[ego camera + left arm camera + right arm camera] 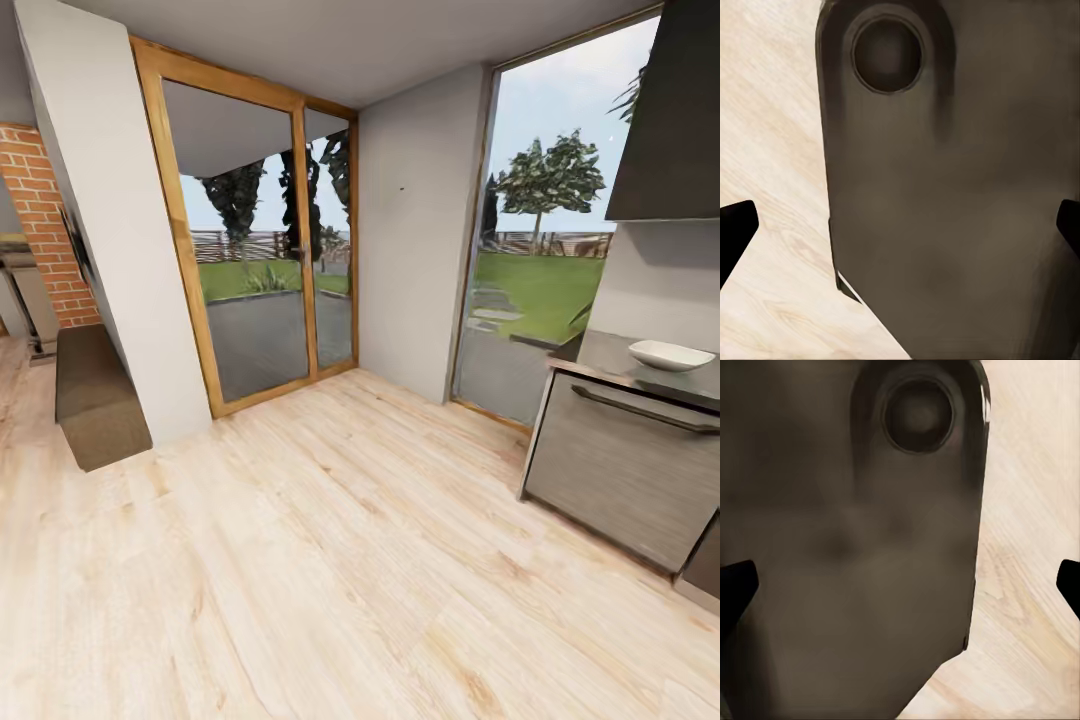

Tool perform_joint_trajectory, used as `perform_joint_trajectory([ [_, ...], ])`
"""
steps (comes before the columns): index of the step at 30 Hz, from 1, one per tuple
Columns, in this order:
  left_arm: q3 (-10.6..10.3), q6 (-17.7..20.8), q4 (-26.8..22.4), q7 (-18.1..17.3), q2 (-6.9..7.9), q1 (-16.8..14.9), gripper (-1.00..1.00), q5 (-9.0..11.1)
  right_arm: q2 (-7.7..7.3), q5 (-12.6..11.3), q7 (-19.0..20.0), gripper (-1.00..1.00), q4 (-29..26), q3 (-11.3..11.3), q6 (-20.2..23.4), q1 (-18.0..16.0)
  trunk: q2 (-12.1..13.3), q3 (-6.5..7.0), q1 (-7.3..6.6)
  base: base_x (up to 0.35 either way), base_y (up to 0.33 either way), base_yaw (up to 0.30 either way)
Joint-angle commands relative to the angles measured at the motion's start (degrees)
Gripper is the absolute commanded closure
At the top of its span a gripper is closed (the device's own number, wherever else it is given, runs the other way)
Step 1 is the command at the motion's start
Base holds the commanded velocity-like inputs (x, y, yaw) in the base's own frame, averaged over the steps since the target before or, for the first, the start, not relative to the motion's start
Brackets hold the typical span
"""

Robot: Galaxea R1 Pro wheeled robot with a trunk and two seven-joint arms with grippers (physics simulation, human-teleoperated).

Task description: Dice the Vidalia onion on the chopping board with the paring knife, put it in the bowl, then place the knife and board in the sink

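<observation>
Across the room at far right, the bowl (670, 354) sits on the dark glossy tabletop (610, 355), near its front edge and above a grey cabinet front (620, 470) with a long bar handle (645, 410). It's white, shallow, squarish with rounded corners. Probably parked there ready to take the diced onion later. Sink, onion, board and knife aren't visible from this angle, so I can't say where they lie.

My read: robot is in transit, head camera aimed at the room corner, not the work area. Nothing of the task is started as far as these views show. Next it needs to turn right and close on the counter.

Left gripper (900, 225): black fingertips at opposite edges of the left wrist view, spread wide, nothing between them. Right gripper (900, 581): same in the right wrist view, wide apart, holding nothing. Both cameras look down past a dark matte brown-grey panel (960, 210) with a round recess, likely the robot's own body, so the arms seem tucked at its sides for driving.

Surroundings:
- pale wood-plank floor (330, 540), visible grain
- wood-framed glass door (255, 230) to a terrace and lawn
- full-height window (540, 230) by the counter
- white wall pillar (110, 220), red brick wall (40, 220) behind it at left
- dark hood or cupboard (665, 110) above the counter
</observation>
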Motion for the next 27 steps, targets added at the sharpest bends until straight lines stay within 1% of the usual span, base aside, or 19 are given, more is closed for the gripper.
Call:
perform_joint_trajectory([
  [1,0.0,0.0,0.0,0.0,0.0,0.0,-1.0,0.0,0.0,0.0,0.0,-1.0,0.0,0.0,0.0,0.0,0.0,-0.03,0.0,0.0,0.0,0.0],
  [3,-0.2,0.3,-0.1,-0.3,-0.05,0.0,-1.0,-0.1,0.62,-0.3,0.0,-1.0,-0.5,0.3,0.3,-0.1,0.0,-0.03,0.0,0.0,0.0,0.0],
  [6,-0.2,0.3,-0.1,-0.3,-0.01,0.0,-1.0,-0.1,0.62,-0.3,0.0,-1.0,-0.5,0.3,0.3,-0.1,0.0,-0.03,0.0,0.0,0.0,0.0],
  [12,-0.2,0.3,-0.1,-0.4,0.24,0.1,-1.0,-0.1,2.56,-0.3,0.0,-1.0,-1.6,0.3,0.1,-0.6,0.0,-0.03,0.0,0.0,0.0,0.0],
  [15,-0.2,0.3,-0.1,-0.4,0.26,0.1,-1.0,-0.1,2.69,-0.3,0.0,-1.0,-1.7,0.3,0.1,-0.6,0.0,-0.03,0.0,0.0,0.0,0.0],
  [27,-0.2,0.3,-0.1,-0.4,0.26,0.1,-1.0,-0.1,2.47,-0.2,0.0,-1.0,-2.1,0.4,-0.1,-0.6,0.0,-0.03,0.0,0.0,0.0,0.0],
])
